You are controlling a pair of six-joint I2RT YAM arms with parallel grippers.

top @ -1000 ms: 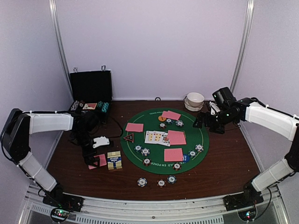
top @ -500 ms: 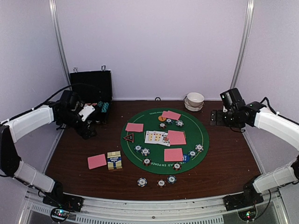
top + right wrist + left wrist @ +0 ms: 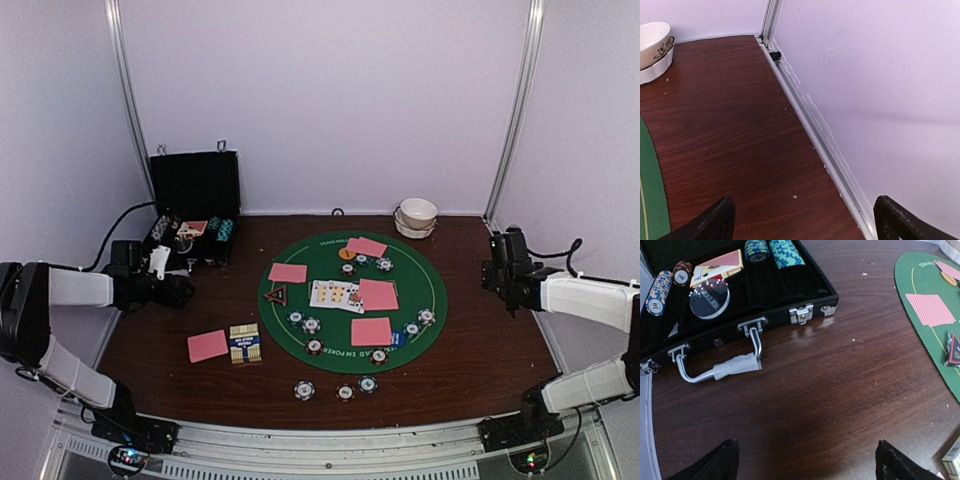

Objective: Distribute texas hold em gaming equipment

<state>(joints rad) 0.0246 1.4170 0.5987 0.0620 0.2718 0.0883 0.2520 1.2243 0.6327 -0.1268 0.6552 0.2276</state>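
Left gripper point(image 3: 805, 465): fingers spread wide, nothing held, over bare tabletop just in front of the black chip case point(image 3: 775, 322); right gripper point(image 3: 802, 222): likewise wide and empty, by the right wall, well apart from the green mat point(image 3: 430, 275). Distribution, seemingly near complete: pink-backed cards point(image 3: 371, 331) in four places and striped poker chips point(image 3: 311, 324) lie on the mat around face-up cards point(image 3: 335, 294), with red triangular marker point(image 3: 276, 294), orange button point(image 3: 346, 253) and blue button point(image 3: 398, 338); probably outstanding are one pink card point(image 3: 207, 346) beside the blue-and-yellow card box point(image 3: 245, 343), three chips point(image 3: 345, 392) off the mat's near edge, and stacks left in the case. Legible: "10" on case chips point(image 3: 682, 275), "EM POKER" on the mat rim; the round disc point(image 3: 710, 297) seems to read "DEALER".
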